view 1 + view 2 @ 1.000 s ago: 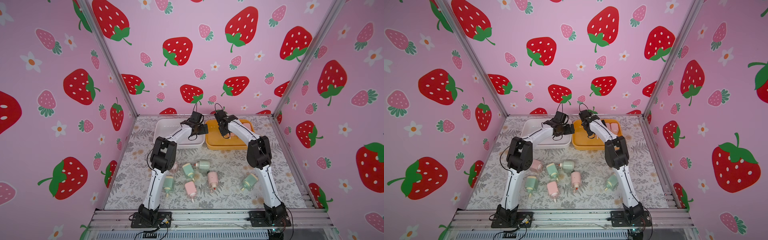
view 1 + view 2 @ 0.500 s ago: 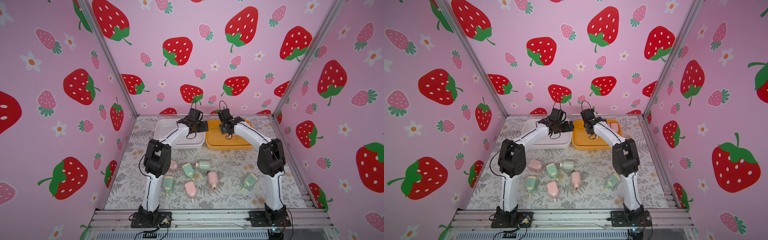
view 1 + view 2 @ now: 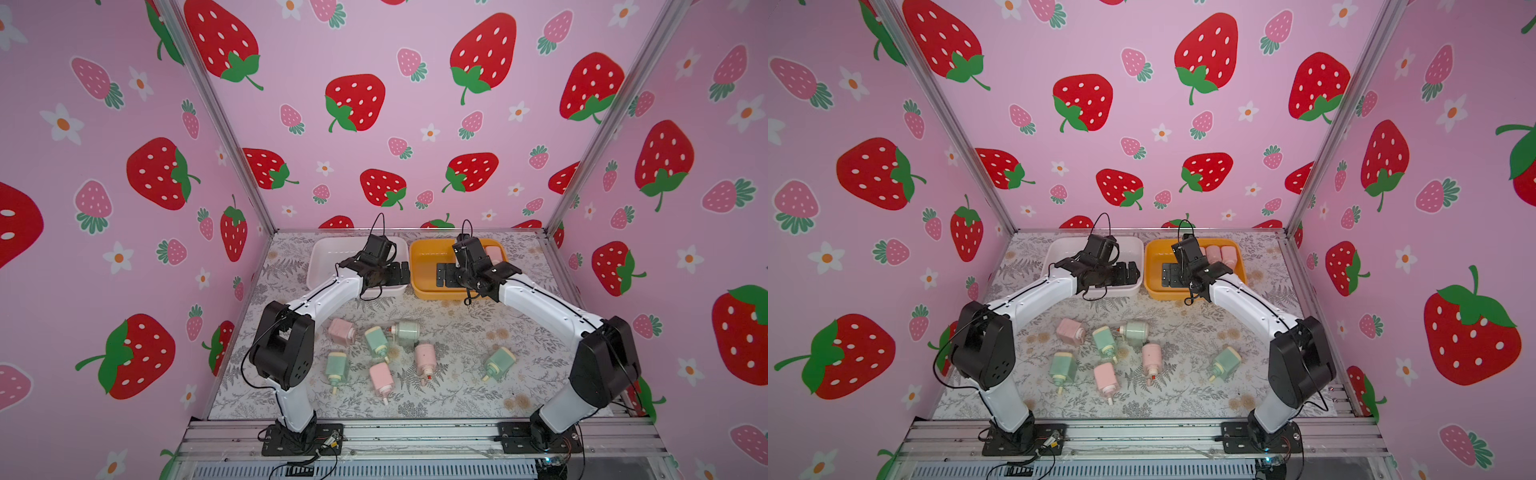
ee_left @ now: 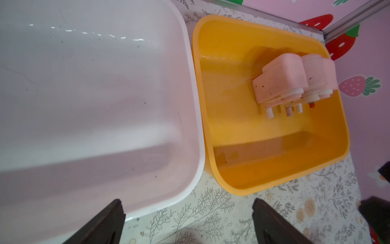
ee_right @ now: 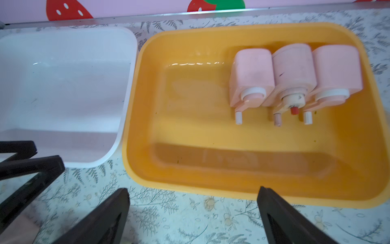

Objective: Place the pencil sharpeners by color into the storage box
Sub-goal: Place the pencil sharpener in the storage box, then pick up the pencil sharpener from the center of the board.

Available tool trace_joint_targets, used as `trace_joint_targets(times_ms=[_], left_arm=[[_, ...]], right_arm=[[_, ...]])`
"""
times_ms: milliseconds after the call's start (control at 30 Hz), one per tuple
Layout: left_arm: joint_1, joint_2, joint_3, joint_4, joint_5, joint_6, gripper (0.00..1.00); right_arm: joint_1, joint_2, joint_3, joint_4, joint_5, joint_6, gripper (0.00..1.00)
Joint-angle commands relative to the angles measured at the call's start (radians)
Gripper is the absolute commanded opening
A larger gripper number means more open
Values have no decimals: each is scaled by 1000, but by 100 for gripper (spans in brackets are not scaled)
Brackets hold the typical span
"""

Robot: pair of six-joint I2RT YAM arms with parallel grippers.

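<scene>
Both elbows have swung outward and lower since a second ago, drawing the wrists back toward the near rims of the boxes; no sharpener has shifted. The left pincer (image 3: 395, 273) hangs spread open and empty over the near edge of the white box (image 3: 322, 254), which holds nothing. Just beside it, the orange box (image 3: 422, 254) holds three pink sharpeners (image 5: 293, 69) in a tight row at its far right corner. The right pincer (image 3: 445, 275), also spread open and empty, hovers over that box's near side. My guess is that both arms are retreating for fresh picks.

Loose on the desk (image 3: 457, 401), left to right:
- first green sharpener (image 3: 336, 368)
- first pink sharpener (image 3: 341, 330)
- second green sharpener (image 3: 376, 340)
- second pink sharpener (image 3: 381, 376)
- third green sharpener (image 3: 405, 331)
- third pink sharpener (image 3: 425, 358)
- fourth green sharpener (image 3: 498, 363)

Four green and three pink remain to sort, ten in all, with no green boxed yet.
</scene>
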State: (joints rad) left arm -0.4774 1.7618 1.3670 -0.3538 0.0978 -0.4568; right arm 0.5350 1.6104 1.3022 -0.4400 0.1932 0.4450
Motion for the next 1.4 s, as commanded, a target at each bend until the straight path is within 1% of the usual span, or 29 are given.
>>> trace_joint_targets(times_ms=[0,200,300,333,433,667,767,800,867,1033,1233,1367], left_arm=[[-13,-65,-69,7,10,18,99],[-21,-157,-163,-28,9,35,100],[-22,-197,-202,-31,33,45,99],[-23,-210,-216,-31,66,47,100],[-31,-253,-256,-39,85,42,99],[-50,-342,-332,-86,55,43,100],[-50,-360,-348,-88,46,38,100],[-50,-361,-350,-84,17,37,100],[-50,-360,-348,-78,20,32,100],[-53,-361,-343,-63,76,33,100],[-56,-380,-340,-89,86,43,100],[-56,-395,-348,-93,84,42,100]], right_arm=[[41,-54,-56,-57,-106,68,100],[140,-115,-155,-102,-84,133,100],[191,-142,-207,-68,-72,181,100],[210,-148,-218,-65,-55,193,100],[270,-153,-244,-63,-14,218,100],[421,-185,-344,-8,103,221,100],[473,-200,-370,10,138,242,100],[493,-202,-375,15,149,244,100],[522,-192,-377,23,169,246,100],[573,-150,-350,-8,228,264,100],[583,-130,-355,-8,179,296,99],[586,-132,-362,-27,183,316,98]])
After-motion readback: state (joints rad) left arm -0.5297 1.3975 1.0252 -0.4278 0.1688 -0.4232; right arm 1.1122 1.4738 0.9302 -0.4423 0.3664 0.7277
